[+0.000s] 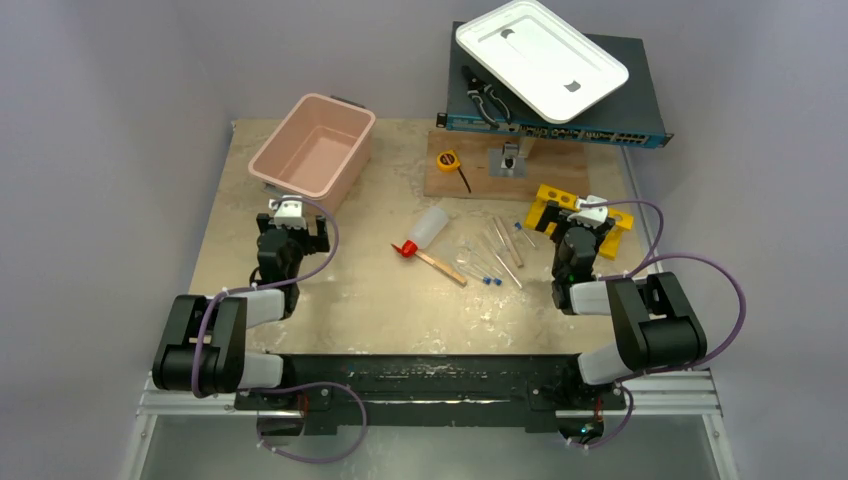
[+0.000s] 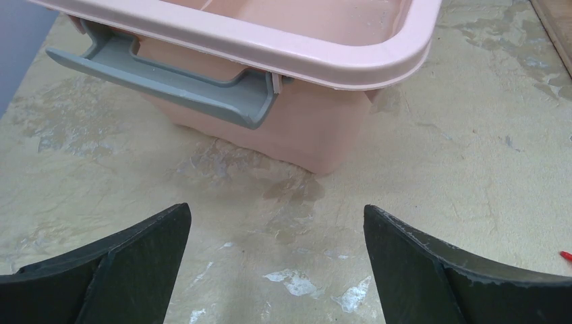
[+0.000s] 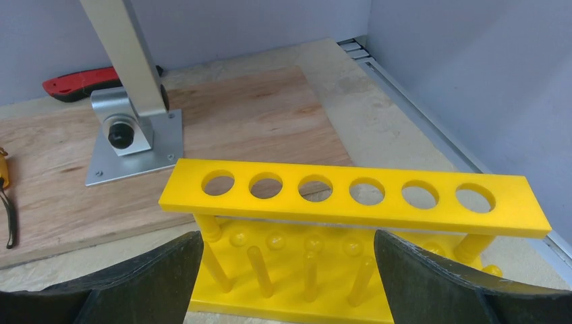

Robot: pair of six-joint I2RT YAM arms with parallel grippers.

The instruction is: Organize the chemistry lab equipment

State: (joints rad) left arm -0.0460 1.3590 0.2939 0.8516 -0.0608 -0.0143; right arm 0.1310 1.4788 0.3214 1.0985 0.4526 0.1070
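Pink bin (image 2: 324,57), yellow rack (image 3: 351,214) w/ 6 holes

One squeeze bottle (image 1: 430,225), one six-holed yellow rack (image 3: 337,214), one pink bin (image 2: 303,57), one white tray (image 1: 540,60), one tape measure (image 1: 447,160).

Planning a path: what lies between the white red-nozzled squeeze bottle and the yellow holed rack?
There lie slim wooden sticks and thin clear blue-tipped tubes, seen in the top view.

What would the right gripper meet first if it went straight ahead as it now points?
Most likely the yellow holed rack, centred ahead of the open right gripper; the gap is hard to judge.
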